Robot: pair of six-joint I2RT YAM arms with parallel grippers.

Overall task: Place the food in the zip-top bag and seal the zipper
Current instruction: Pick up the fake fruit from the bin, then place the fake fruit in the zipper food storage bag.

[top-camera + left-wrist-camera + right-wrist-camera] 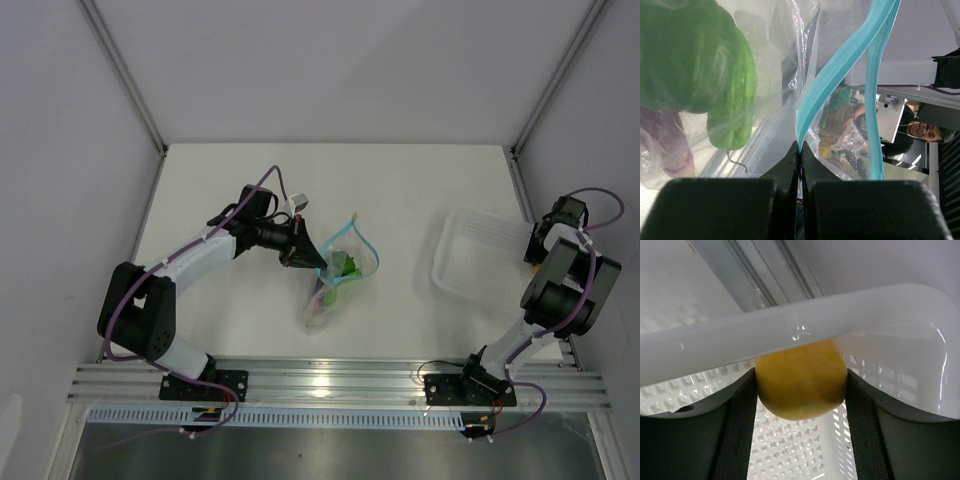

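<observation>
The clear zip-top bag (335, 290) lies at mid-table with green food (345, 268) and a pinkish piece (318, 308) inside. Its light-blue zipper (358, 240) stands open in a loop. My left gripper (318, 262) is shut on the zipper strip (825, 85) at the mouth's left end. The left wrist view shows green food (695, 65) and a purple-pink piece (667, 137) through the plastic. My right gripper (801, 390) is shut on a yellow-orange food piece (800, 382), just under the rim of the white perforated basket (800, 335).
The white perforated basket (485, 260) sits at the right of the table, beside the right arm (560, 280). White walls enclose the table. An aluminium rail (340, 380) runs along the near edge.
</observation>
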